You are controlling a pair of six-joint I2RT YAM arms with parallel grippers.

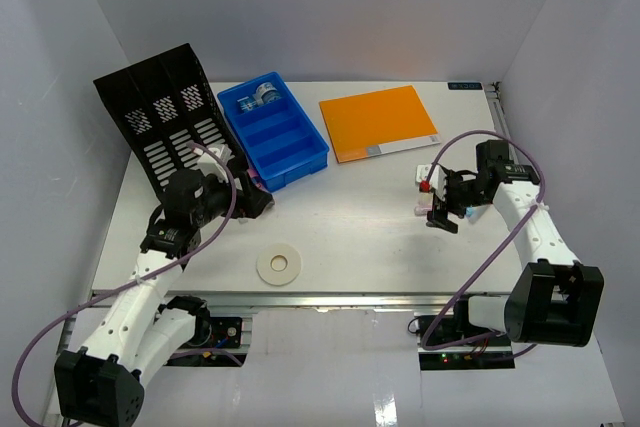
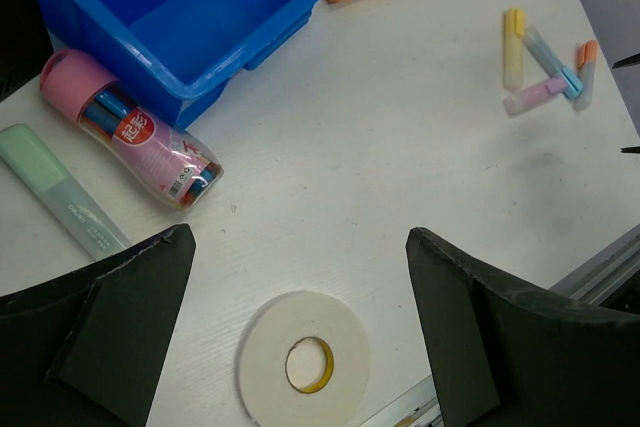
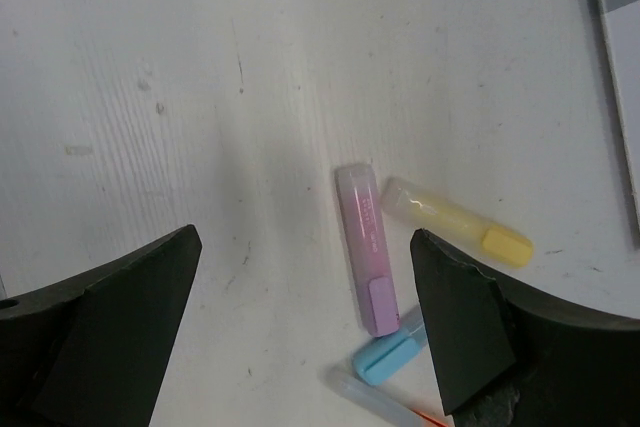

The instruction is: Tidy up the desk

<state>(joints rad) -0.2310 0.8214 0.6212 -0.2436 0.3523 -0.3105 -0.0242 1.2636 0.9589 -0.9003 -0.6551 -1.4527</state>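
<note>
The left gripper (image 2: 300,237) near the tape roll (image 2: 303,359) and the right gripper (image 3: 305,237) over the highlighters (image 3: 368,252) both gape wide (holding nothing).

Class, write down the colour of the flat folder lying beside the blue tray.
Orange. The folder shows best in the top external view.

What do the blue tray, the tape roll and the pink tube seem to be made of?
Blue tray: probably moulded plastic, semi-glossy; the colour is even and the rim catches soft highlights.
Tape roll: perhaps foam or paper tape, matte white, wound on a core that looks yellowish inside.
Pink tube: clear plastic body, since pens show through it, with an opaque pink cap.
</note>
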